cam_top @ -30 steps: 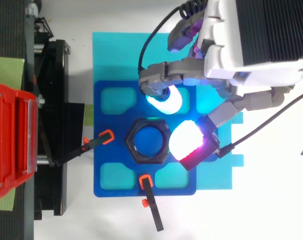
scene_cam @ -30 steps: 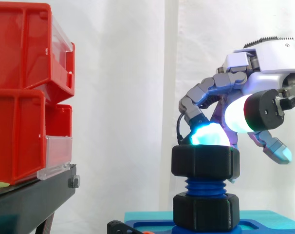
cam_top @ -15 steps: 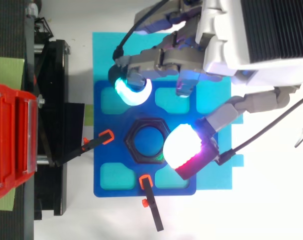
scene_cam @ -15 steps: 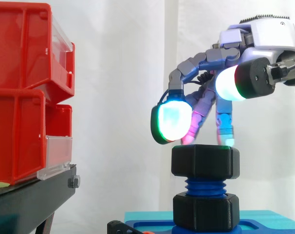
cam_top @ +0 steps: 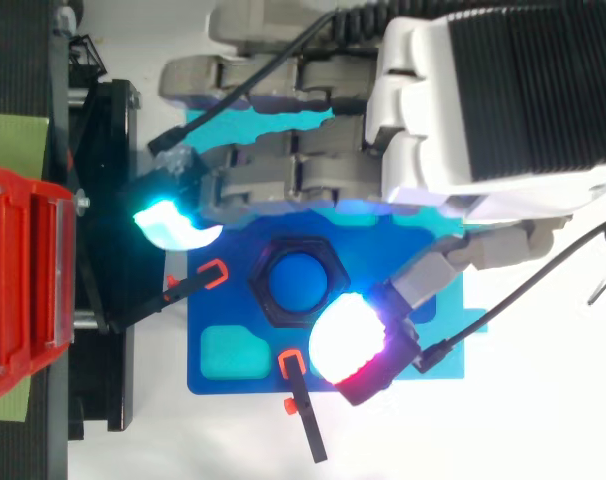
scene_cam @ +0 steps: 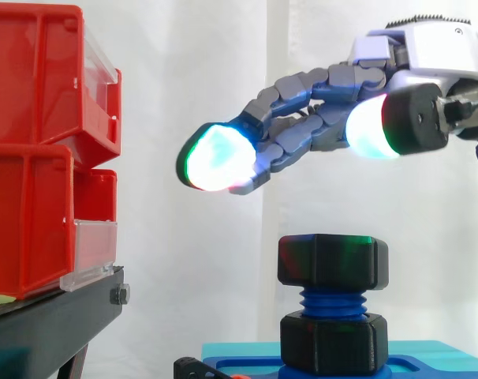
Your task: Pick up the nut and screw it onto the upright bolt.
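The robot's hand is hovering above the work with its fingers stretched out nearly straight, gripping nothing; the black hexagonal plastic nut is sitting on top of the upright blue threaded bolt, clear of the hand, with bare thread showing beneath it; placing is looking done; what may be remaining is turning it further down toward the second black nut at the bolt's foot.
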{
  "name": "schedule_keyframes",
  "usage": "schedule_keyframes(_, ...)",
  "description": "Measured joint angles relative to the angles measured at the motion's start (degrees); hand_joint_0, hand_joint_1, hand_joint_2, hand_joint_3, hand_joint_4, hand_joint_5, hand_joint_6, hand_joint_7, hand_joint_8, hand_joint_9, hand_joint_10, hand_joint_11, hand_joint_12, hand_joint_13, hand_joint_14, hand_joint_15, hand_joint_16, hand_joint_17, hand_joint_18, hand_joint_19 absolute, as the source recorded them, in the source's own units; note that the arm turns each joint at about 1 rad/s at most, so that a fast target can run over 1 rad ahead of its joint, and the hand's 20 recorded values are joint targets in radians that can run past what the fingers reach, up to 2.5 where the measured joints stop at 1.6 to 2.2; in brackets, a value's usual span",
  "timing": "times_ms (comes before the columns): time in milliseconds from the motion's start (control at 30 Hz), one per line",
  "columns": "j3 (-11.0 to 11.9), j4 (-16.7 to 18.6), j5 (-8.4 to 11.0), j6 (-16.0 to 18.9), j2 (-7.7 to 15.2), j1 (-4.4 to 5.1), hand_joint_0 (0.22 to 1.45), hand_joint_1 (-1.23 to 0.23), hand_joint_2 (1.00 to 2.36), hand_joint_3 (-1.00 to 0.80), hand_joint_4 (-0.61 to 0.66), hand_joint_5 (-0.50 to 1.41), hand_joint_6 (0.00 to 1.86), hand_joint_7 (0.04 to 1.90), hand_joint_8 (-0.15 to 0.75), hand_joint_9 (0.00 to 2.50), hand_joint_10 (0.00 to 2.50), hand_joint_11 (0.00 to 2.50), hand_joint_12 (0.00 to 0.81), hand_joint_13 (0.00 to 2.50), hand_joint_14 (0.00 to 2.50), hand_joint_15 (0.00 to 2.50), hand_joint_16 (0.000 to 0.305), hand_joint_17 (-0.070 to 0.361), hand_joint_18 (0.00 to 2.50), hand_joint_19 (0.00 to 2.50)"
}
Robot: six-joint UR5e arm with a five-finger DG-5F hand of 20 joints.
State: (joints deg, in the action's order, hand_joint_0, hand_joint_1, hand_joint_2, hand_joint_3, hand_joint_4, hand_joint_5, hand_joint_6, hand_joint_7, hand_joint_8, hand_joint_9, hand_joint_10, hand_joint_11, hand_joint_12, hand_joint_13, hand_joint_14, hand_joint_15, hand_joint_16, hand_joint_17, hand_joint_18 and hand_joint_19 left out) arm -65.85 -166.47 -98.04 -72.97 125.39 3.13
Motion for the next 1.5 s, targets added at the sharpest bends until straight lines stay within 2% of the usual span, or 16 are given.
schedule_keyframes(267, -0.05, 0.18, 0.71, 0.83, 0.83, 1.09, 0.44, -0.36, 1.0, -0.5, 0.05, -0.23, 0.5, 0.51, 0.125, 0.03, 0.0, 0.0, 0.298, 0.0, 0.0, 0.0, 0.041, 0.093, 0.0, 0.0)
schedule_keyframes(533, -0.04, -1.19, 0.78, 0.89, 0.87, 1.58, 0.44, -0.35, 1.0, -0.5, 0.1, -0.21, 0.5, 0.54, 0.148, 0.07, 0.0, 0.0, 0.302, 0.0, 0.0, 0.0, 0.042, 0.094, 0.0, 0.0)
schedule_keyframes(933, -0.04, -4.28, 0.5, 0.89, 0.84, 1.79, 0.45, -0.34, 1.0, -0.5, 0.17, -0.16, 0.5, 0.7, 0.186, 0.18, 0.0, 0.0, 0.309, 0.0, 0.0, 0.0, 0.038, 0.086, 0.0, 0.0)
schedule_keyframes(1500, -0.01, -4.56, 0.32, 0.84, 0.82, 2.05, 0.45, -0.33, 1.0, -0.5, 0.19, -0.15, 0.5, 0.83, 0.207, 0.25, 0.0, 0.0, 0.301, 0.01, 0.0, 0.0, 0.036, 0.08, 0.0, 0.0)
